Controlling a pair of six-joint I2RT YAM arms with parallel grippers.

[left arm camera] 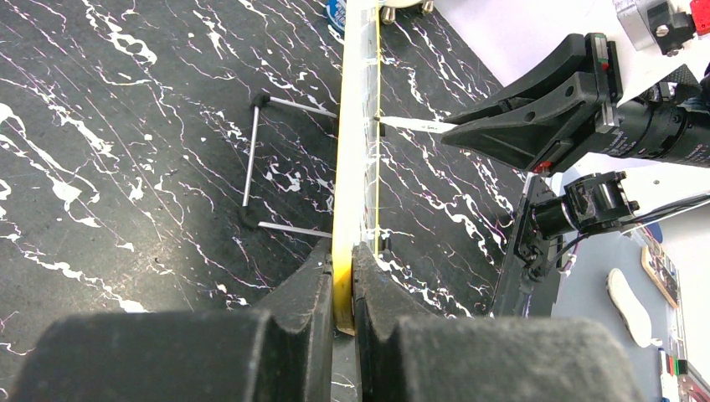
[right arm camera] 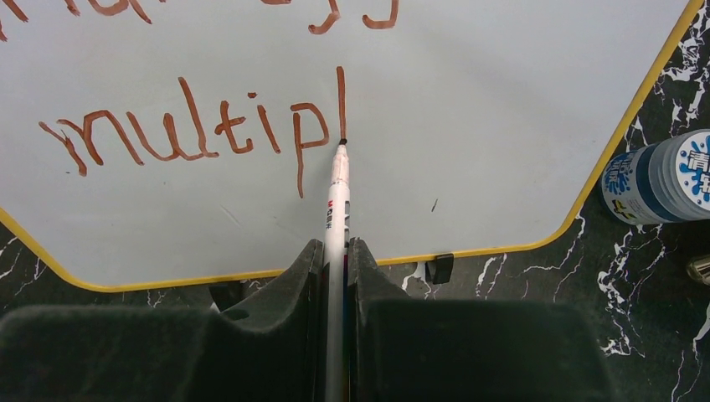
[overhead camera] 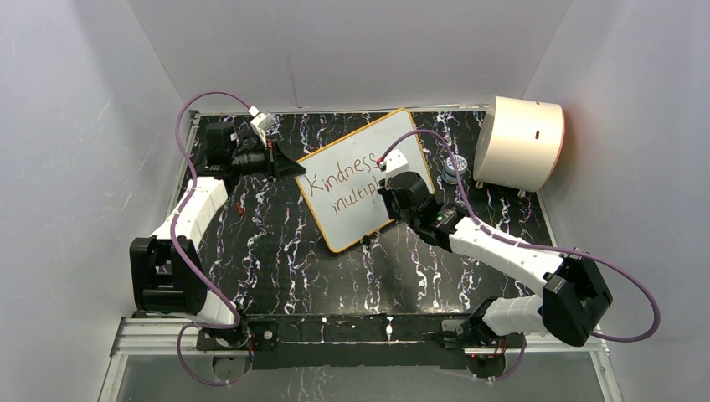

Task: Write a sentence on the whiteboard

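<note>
The whiteboard [overhead camera: 356, 228] stands tilted on the black marbled mat, white with an orange-yellow rim. The sentence [overhead camera: 339, 179] in dark red reads "Kindness" above "multipl". My left gripper [overhead camera: 289, 166] is shut on the board's left edge; the left wrist view shows the yellow rim [left arm camera: 355, 167] pinched between my left gripper's [left arm camera: 343, 289] jaws. My right gripper [right arm camera: 336, 251] is shut on a white marker [right arm camera: 337, 201]. The marker's tip touches the board at the foot of the last "l" of the lettering [right arm camera: 192, 130]. The whiteboard [right arm camera: 502, 100] fills most of the right wrist view.
A cream half-cylinder drum [overhead camera: 519, 142] stands at the back right. A small blue-labelled bottle [right arm camera: 661, 180] lies by the board's right edge, and shows in the top view [overhead camera: 453, 167]. The board's wire stand [left arm camera: 251, 155] rests on the mat behind it.
</note>
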